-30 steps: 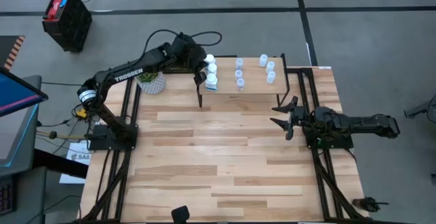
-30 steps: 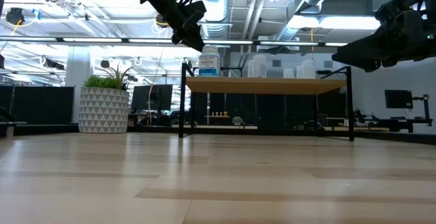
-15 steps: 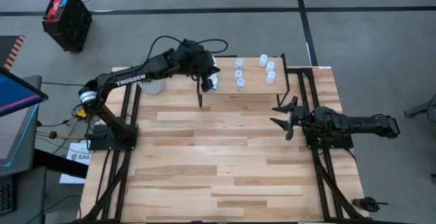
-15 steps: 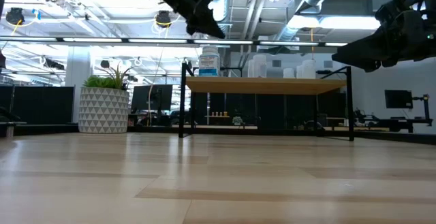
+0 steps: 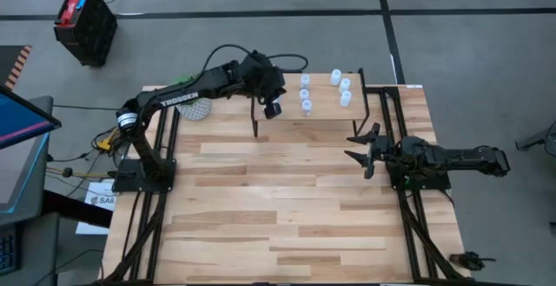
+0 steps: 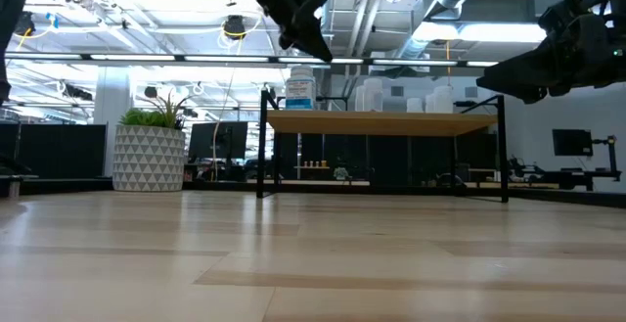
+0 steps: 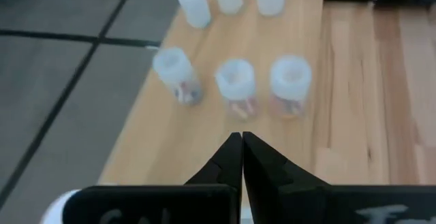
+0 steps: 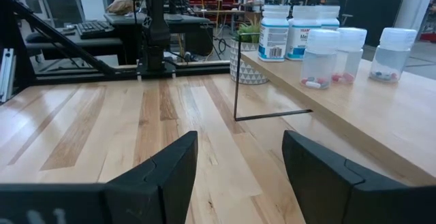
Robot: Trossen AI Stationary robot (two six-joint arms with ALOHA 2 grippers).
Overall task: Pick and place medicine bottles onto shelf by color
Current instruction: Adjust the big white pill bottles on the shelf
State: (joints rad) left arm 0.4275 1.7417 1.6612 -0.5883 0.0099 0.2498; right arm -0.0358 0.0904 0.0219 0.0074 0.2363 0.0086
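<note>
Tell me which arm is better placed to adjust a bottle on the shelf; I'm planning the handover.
Probably left: its shut tool hovers above the shelf beside the bottles. The open right tool waits off it.

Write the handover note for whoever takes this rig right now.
Left gripper: shut, empty, above the shelf near its left end.
Right gripper: open, empty, waiting over the table's right side.
Bottles: all in view are on the shelf. White ones sit at the left end, clear ones in rows further right.
Done: no bottles show on the table.
Left: nothing visibly left to pick; check the color grouping and park the left arm.
</note>
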